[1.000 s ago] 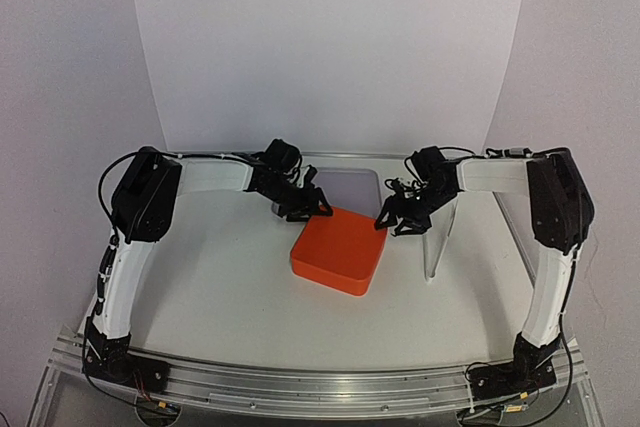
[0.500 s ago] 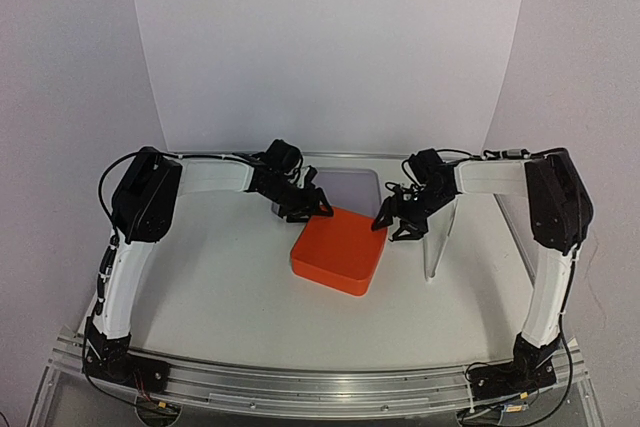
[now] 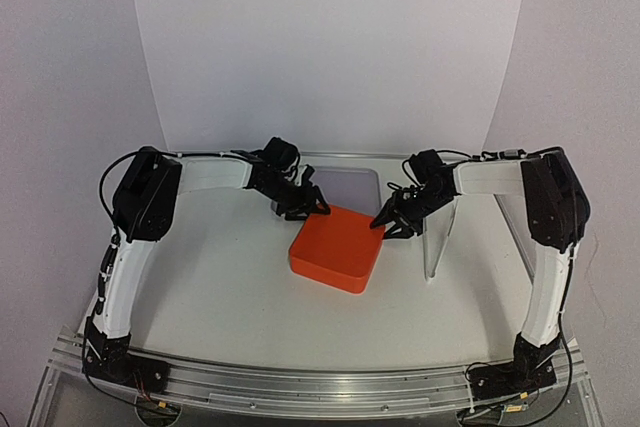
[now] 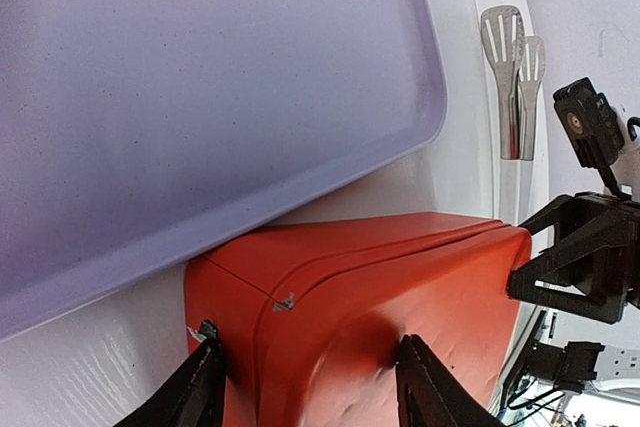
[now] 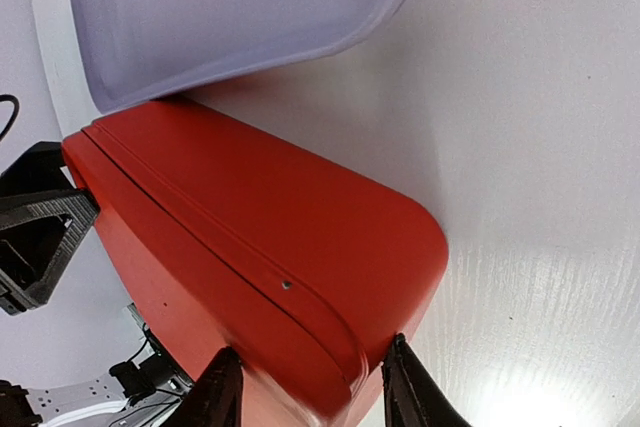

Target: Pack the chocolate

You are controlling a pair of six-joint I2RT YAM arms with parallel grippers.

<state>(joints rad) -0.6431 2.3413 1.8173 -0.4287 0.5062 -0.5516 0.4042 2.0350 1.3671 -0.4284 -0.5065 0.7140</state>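
Observation:
A red box (image 3: 335,247) with its lid down lies mid-table; no chocolate shows in any view. My left gripper (image 3: 315,209) is at the box's far left corner. In the left wrist view, one of its fingertips (image 4: 205,379) touches the side wall of the red box (image 4: 380,277) and the other presses on the lid. My right gripper (image 3: 385,225) is at the far right corner. In the right wrist view its fingers (image 5: 222,387) clamp both sides of that rounded corner of the red box (image 5: 260,217).
A lavender tray (image 3: 350,185) lies just behind the box, touching its far edge (image 4: 200,97). Metal tongs (image 4: 515,77) lie to the right of the box and tray.
The right gripper's jaws have narrowed onto the box's far right corner. The box has shifted slightly to the left. The left gripper has stayed at its corner.

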